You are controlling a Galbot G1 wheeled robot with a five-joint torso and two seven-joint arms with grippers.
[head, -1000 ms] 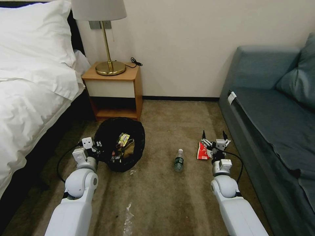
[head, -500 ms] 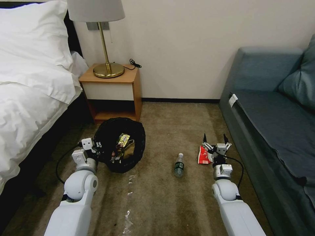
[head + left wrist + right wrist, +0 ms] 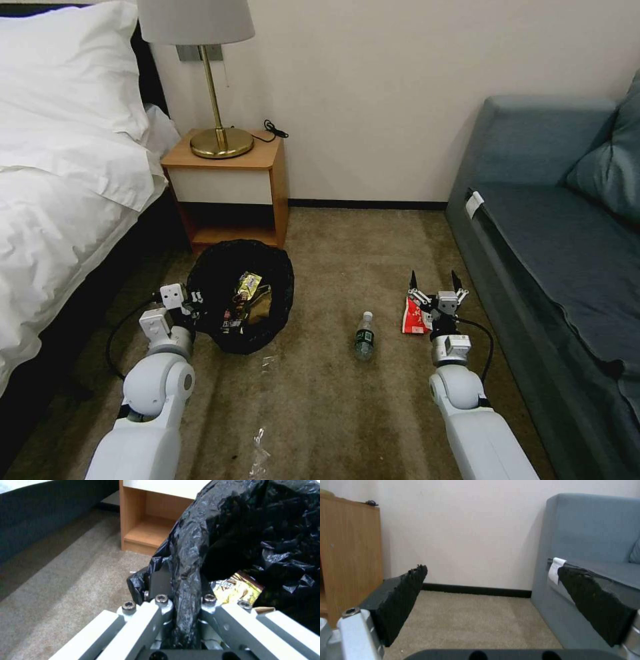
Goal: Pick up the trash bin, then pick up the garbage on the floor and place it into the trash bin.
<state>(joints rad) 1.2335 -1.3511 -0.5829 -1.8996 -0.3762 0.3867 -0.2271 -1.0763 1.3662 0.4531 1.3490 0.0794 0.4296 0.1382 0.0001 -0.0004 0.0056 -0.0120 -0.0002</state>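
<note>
crinkly black plastic lines the trash bin (image 3: 241, 293), which we hold at its left rim beside the nightstand (image 3: 230, 183); our left gripper (image 3: 181, 600) is clamped on a fold of that liner, and a gold-brown snack wrapper (image 3: 251, 285) lies inside among other litter; on the carpet (image 3: 320, 400) the small clear bottle (image 3: 363, 335) lies between the bin and the red-and-white packet (image 3: 414, 315), both well apart from the bin; our right gripper (image 3: 437, 287) hovers just beside and over the packet, its black fingers (image 3: 403, 600) spread wide with nothing between them; the sofa (image 3: 560, 267) stands close on that side.

we judge the step in hand to be picking up the packet; to do it well we should lower the right gripper until the fingertips straddle the packet's crumpled middle, press lightly into the carpet, and close on a raised fold rather than a flat edge; we should keep the wrist away from the sofa base; meanwhile the left grip must hold firm, since the thin liner could slip or tear and tip the bin.
</note>
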